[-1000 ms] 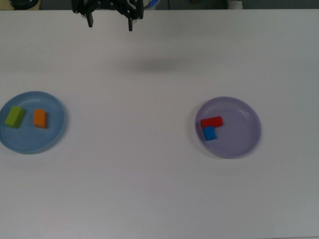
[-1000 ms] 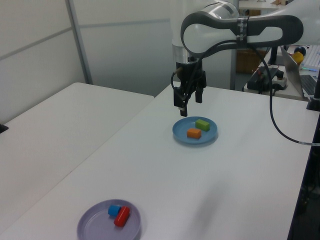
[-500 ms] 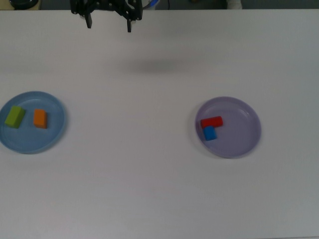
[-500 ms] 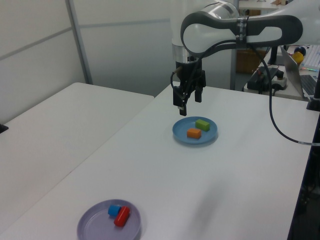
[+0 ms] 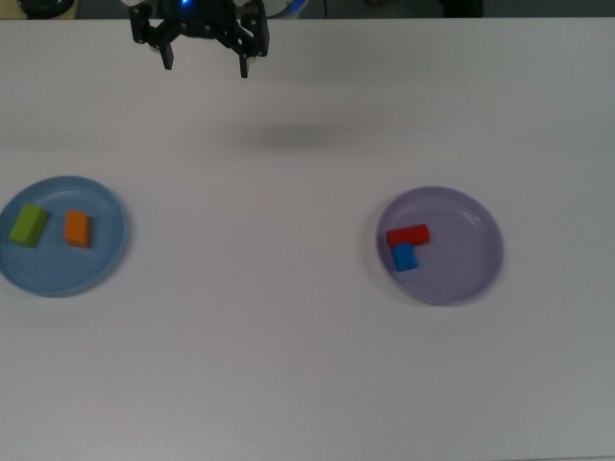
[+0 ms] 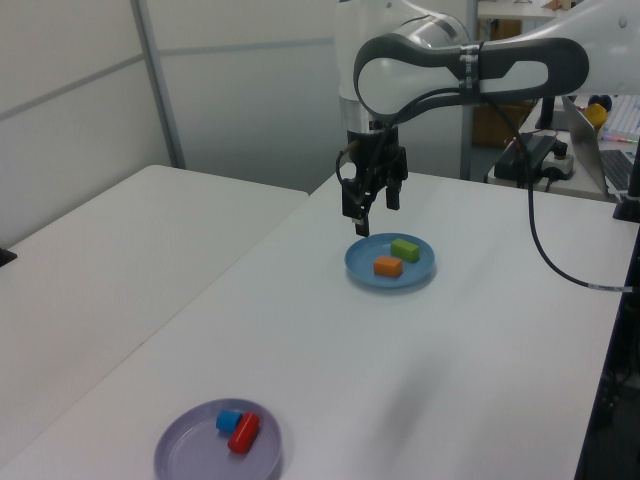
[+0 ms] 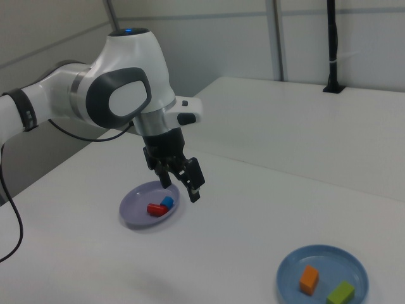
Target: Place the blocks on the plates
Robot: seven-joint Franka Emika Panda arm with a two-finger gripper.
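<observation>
We see the jaws (image 5: 204, 65) spread wide, holding nothing, hanging in the air above the white table (image 5: 307, 365). In the top view they sit at the upper edge, toward the top view's left.

Both plates lie below the jaws in the top view. The light blue plate (image 5: 106, 259) is down and to the top view's left of the jaws, well apart from them. It carries the lime-green block (image 5: 29, 225) and the orange block (image 5: 78, 230), side by side with a small gap, green on the side farther from the jaws.

The lavender plate (image 5: 461, 264) is down and to the top view's right of the jaws, farther off than the blue one. It carries the red block (image 5: 408, 234) and the blue cube (image 5: 405, 257), touching, both in the half of the plate nearer the jaws.

In the left view the jaws (image 6: 370, 210) hang just above and beside the blue plate's far rim (image 6: 360, 265). In the right view the jaws (image 7: 180, 183) overlap the lavender plate (image 7: 136, 212) in line of sight, but clear of it.

All four blocks are on plates; none is on the bare table.
</observation>
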